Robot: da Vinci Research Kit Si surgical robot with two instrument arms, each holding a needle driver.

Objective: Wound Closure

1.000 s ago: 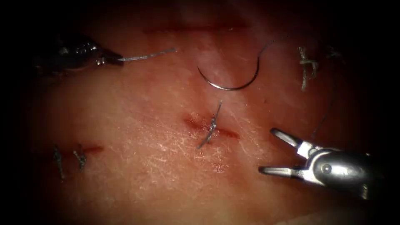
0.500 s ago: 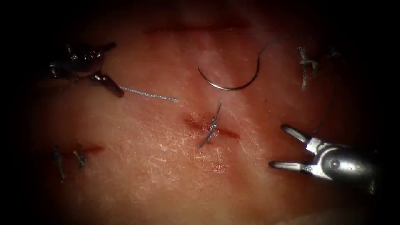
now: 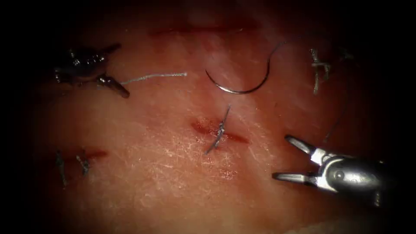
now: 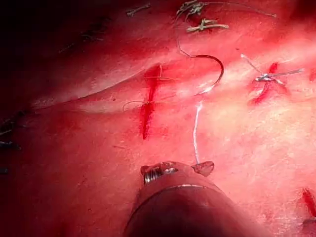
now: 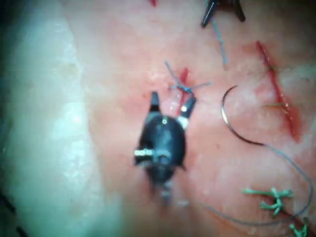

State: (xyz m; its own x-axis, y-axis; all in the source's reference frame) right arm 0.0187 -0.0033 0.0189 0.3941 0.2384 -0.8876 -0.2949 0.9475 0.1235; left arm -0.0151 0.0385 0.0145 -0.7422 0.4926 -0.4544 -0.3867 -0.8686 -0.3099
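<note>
The tissue (image 3: 164,173) carried a knotted stitch across the cut (image 3: 221,132) at its middle, so by my judgement the closure stood between stitches. The right claw (image 3: 281,158) gaped empty right of the cut; the left claw (image 3: 119,73), also spread, lay against a cut end of thread (image 3: 154,76) toward the left edge, gripping nothing. The needle (image 3: 242,84) lay free on the tissue beyond the cut, its thread (image 3: 336,123) trailing right; a next stitch would call for grasping it along its curve.
</note>
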